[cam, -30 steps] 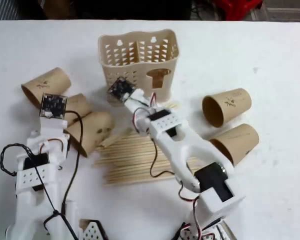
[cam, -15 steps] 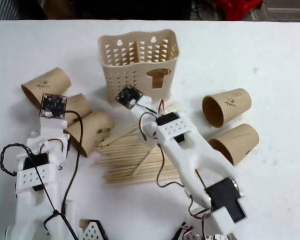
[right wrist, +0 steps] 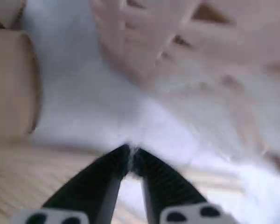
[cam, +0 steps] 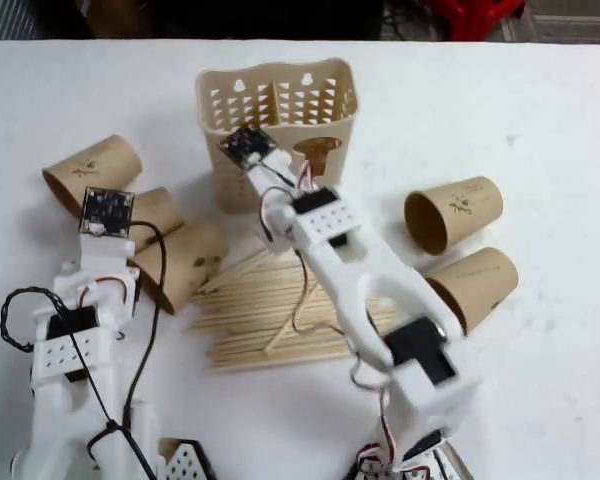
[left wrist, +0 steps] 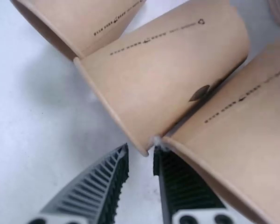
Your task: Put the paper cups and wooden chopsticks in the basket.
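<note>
The basket (cam: 277,110) stands upright at 12 o'clock on the table (cam: 540,120), and I see nothing in it yet. The chopsticks (cam: 260,315) lie in a flat pile at the middle of the table, just at 6 o'clock of the basket. Three cups lie on their sides around 9 o'clock: the far cup (cam: 92,170), the middle cup (cam: 155,213) and the near cup (cam: 185,262), packed against each other. Two more cups (cam: 453,213) (cam: 472,285) lie at 3 o'clock.

My right gripper (right wrist: 129,154) hangs over the bare table between the pile and the basket's front wall. Its fingers are pressed tip to tip, and I see nothing between them. My left gripper (left wrist: 140,156) sits low just at 6 o'clock of the middle and near cups, where their rims nearly meet. Its fingers are parted by a narrow gap and hold nothing.

I judge the cups to be light thin paper, easy to crush and ready to roll. I would take one by the rim, one finger inside the mouth and one outside, with a soft squeeze. The chopsticks look light, stiff and smooth, lying tight together. I would pinch one near its middle so that it does not swing, choosing a stick at the pile's edge.
</note>
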`<state>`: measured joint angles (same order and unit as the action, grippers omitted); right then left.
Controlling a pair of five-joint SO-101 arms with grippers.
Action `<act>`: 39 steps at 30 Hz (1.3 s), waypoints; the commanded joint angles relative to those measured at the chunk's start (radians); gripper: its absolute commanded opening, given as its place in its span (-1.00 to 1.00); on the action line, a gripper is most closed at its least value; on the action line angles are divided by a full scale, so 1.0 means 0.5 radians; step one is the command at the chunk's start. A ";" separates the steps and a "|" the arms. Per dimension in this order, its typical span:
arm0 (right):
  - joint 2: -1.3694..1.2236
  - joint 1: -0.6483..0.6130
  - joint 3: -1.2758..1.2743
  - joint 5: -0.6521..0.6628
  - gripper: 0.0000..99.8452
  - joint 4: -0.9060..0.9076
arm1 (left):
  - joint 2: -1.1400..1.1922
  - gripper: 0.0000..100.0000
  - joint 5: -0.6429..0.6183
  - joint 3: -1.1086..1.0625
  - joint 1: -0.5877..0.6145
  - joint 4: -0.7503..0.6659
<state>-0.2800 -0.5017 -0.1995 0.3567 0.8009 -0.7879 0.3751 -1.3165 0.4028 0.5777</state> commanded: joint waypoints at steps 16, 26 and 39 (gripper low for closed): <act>0.041 0.106 -0.052 -0.015 -0.96 0.121 | -0.063 -0.78 0.015 -0.003 0.011 -0.037; 0.965 0.014 -0.629 -0.003 -0.96 -0.161 | -0.063 -0.78 0.015 -0.003 0.011 -0.040; 1.026 -0.069 -1.246 0.104 -0.97 -0.833 | -0.063 -0.78 0.015 -0.003 0.011 -0.043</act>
<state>0.2248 -0.5263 -0.8301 0.3936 0.4112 -0.7879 0.3751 -1.3226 0.4028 0.5777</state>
